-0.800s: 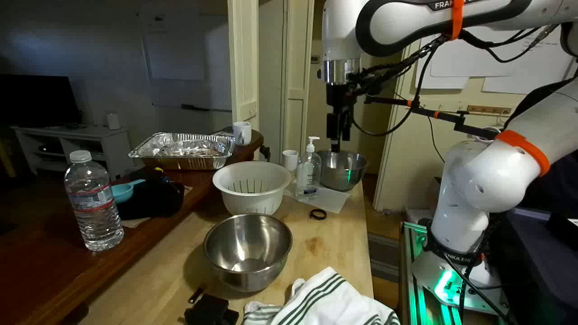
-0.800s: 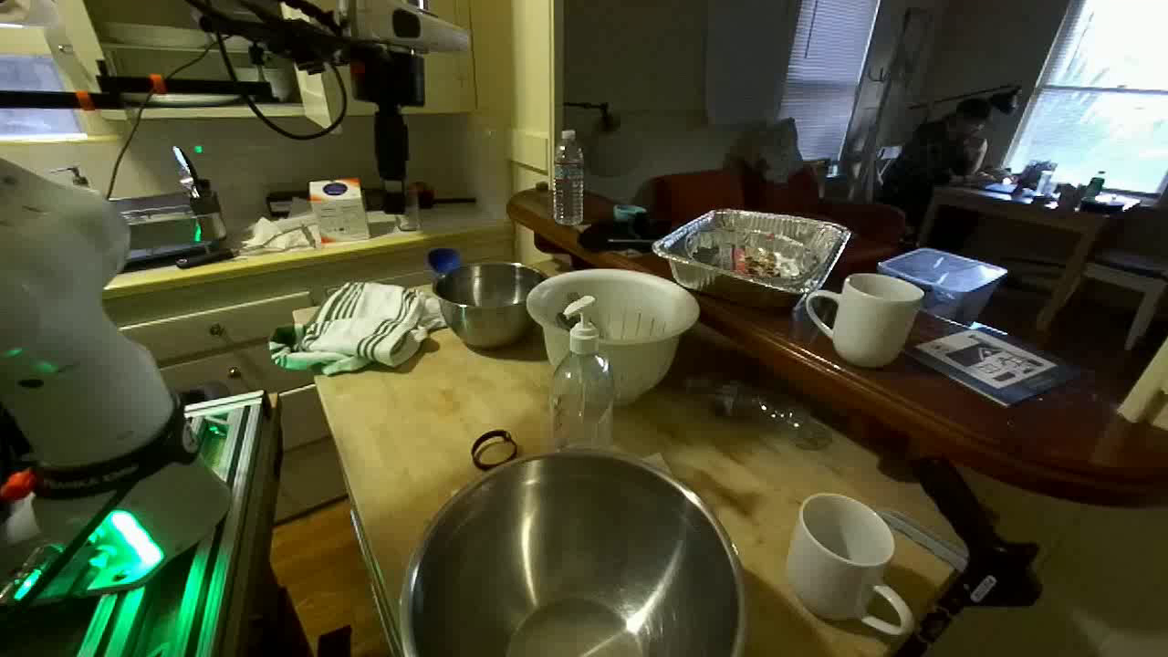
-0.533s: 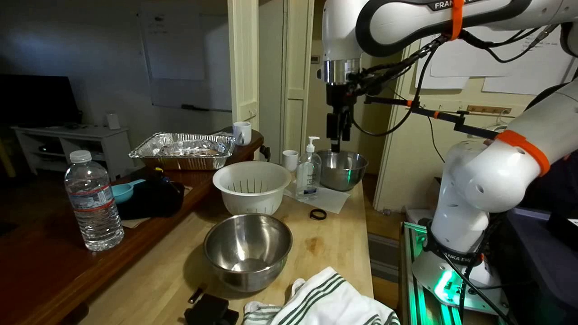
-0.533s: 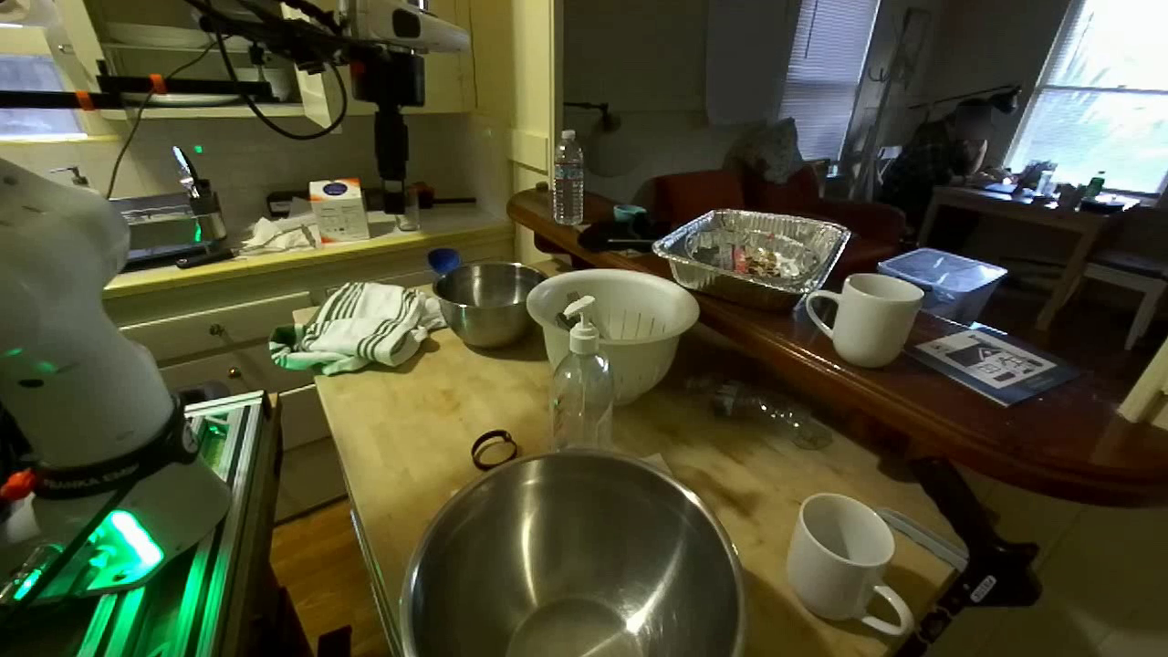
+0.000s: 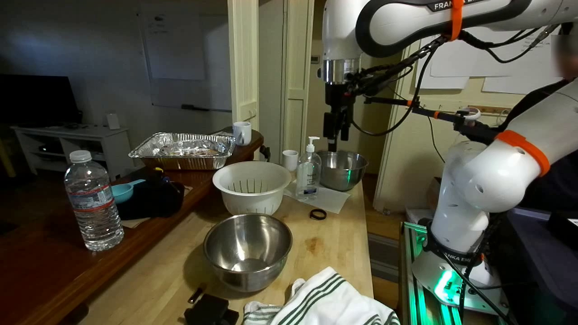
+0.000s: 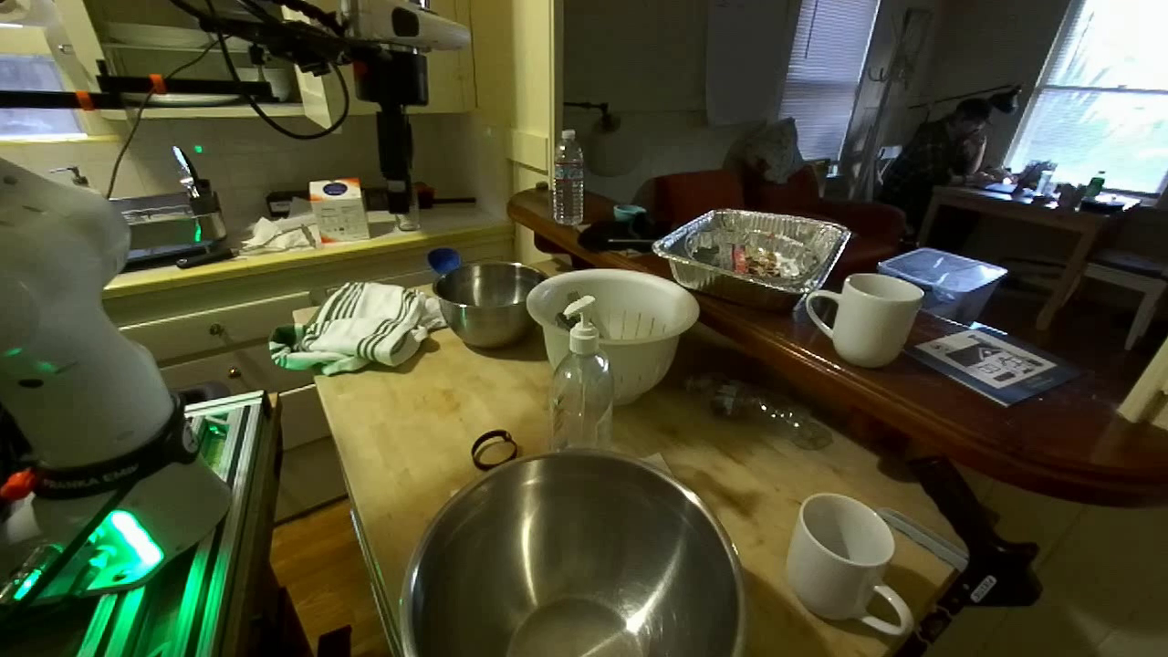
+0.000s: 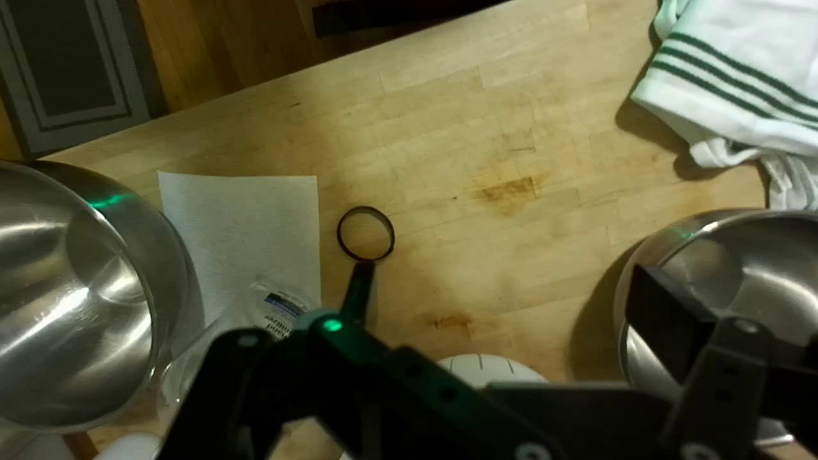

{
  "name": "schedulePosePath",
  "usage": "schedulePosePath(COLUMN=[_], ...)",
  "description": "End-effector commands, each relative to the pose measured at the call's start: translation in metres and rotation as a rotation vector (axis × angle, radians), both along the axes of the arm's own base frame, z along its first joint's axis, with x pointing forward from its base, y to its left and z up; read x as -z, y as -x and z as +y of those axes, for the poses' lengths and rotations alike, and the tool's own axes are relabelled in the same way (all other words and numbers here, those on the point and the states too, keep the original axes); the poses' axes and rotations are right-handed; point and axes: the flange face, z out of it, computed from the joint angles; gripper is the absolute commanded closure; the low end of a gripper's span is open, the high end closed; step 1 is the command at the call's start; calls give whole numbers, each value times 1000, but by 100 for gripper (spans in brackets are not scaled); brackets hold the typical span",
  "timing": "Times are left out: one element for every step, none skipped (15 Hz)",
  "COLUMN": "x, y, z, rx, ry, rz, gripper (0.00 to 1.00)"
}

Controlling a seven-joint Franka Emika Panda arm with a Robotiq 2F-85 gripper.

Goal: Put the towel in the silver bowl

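Note:
The towel, white with dark green stripes, lies crumpled near the table's edge in both exterior views. A smaller silver bowl stands upright right beside the towel; nothing shows inside it. In the wrist view, the towel is at the upper right and this bowl below it, partly hidden by a finger. My gripper hangs above the table with its fingers wide apart and nothing between them. In an exterior view, the gripper is well above the towel and the smaller bowl.
A larger steel bowl stands at the table's opposite end. Between the bowls are a white ribbed bowl, a sanitizer bottle and a black ring. A dark object lies beside the smaller bowl. A foil tray rests on the raised counter.
My gripper has shifted very slightly sideways in both exterior views. The towel and the bowls have not moved.

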Motion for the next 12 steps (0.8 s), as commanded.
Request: schedulePosePath(x=[16, 20, 26, 36, 47, 58, 66, 76, 83, 94, 103, 112], y=[-1, 1, 3, 5, 8, 10, 16, 22, 29, 38, 48, 56], z=[16, 24, 37, 55, 78, 96, 115, 130, 143, 153, 159, 161], rx=[121, 143, 149, 122, 62, 7, -38, -73, -104, -128, -145, -162], ry=[-34, -47, -78, -111, -154, -202, -237, -277, -321, -363, -401, -423], rz=[-101, -135, -163, -177, -180, -178, -175, -171, -158, -128, -82, -18], gripper=[0, 0, 0, 0, 0, 0, 0, 0, 0, 0, 0, 0])
